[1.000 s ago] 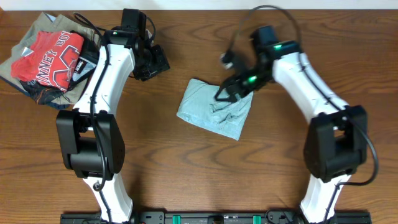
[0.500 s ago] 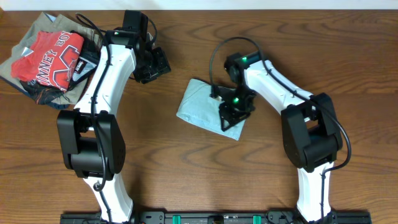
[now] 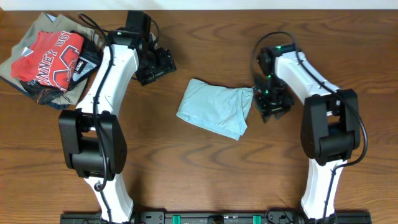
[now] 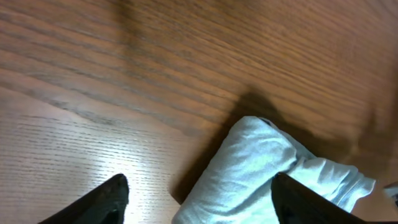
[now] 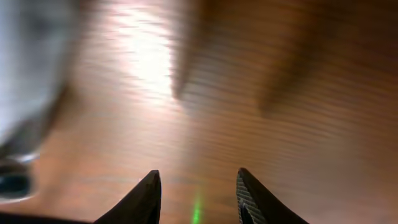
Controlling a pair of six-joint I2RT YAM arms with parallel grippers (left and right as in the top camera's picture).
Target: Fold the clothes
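Lying folded, clothes (image 3: 214, 109) just beside right gripper (image 3: 270, 104), jaws empty.

Folded pale clothes (image 4: 261, 165) on wooden table (image 4: 124, 74); left claw (image 4: 202, 202) spread wide

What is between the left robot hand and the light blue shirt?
Only bare brown wooden table lies between the left gripper and the pale blue-grey fabric garment, seen overhead.

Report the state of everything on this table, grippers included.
pale blue garment: folded into a compact bundle, lying on the table, not held.
left gripper: open, empty, apart from the garment.
right gripper: open, empty, beside the garment's edge.
red T-shirt: crumpled, on top of an unfolded heap.
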